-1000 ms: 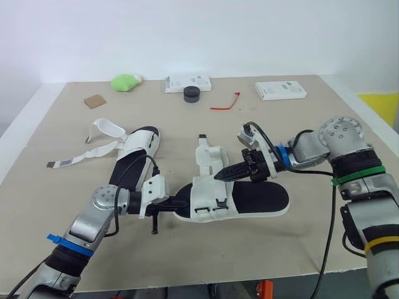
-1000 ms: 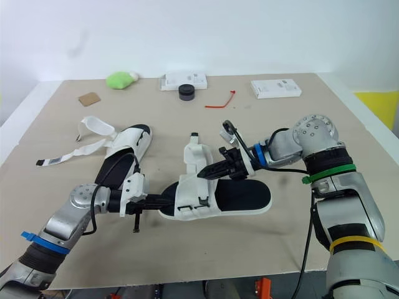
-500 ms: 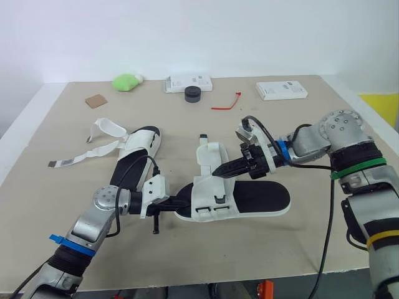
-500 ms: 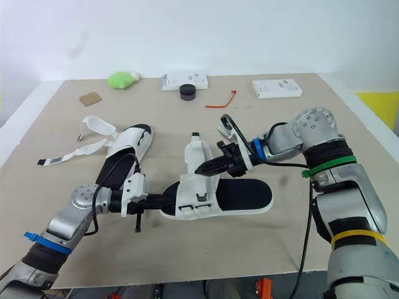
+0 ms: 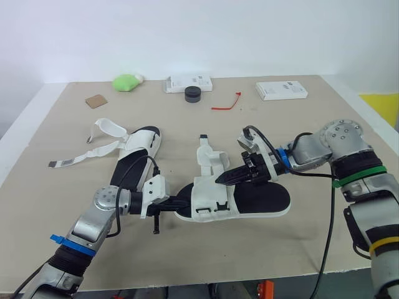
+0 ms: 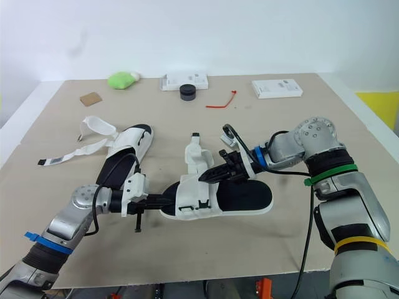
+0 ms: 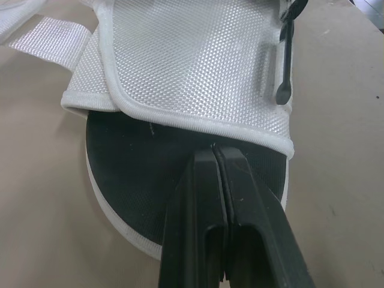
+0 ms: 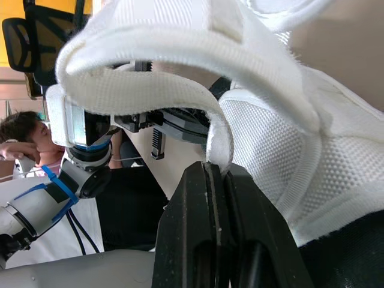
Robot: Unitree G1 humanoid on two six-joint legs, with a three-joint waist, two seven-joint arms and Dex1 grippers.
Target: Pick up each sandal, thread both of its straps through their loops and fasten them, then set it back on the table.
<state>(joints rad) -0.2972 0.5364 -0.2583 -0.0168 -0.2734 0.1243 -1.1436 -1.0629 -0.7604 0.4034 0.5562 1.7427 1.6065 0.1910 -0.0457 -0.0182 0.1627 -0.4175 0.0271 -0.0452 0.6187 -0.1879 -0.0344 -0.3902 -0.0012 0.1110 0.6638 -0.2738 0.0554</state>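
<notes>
Near the middle of the table (image 5: pixel 299 124), as my head cameras show it, one sandal (image 5: pixel 209 194) lies flat. Its white-covered end points left, toward my left gripper (image 5: pixel 182 202), whose fingers are pressed together at that end. My right gripper (image 5: pixel 220 179) reaches in from the right over the black footbed (image 5: pixel 265 198), its tips just below a strap (image 5: pixel 207 154) that stands up in a loop. The second sandal (image 5: pixel 136 149) lies farther left, with its loose straps (image 5: pixel 81 156) trailing left across the table. A black cap (image 5: pixel 192 94) and a red tie (image 5: pixel 225 103) sit toward the far edge.

From my left wrist, my two fingers are together, their tips touching the rim of the white mesh upper (image 7: pixel 192 66) where it meets the footbed; I cannot tell whether they nip anything.

From my right wrist, my fingers are clamped on the end of the strap, which arches up and over them.
</notes>
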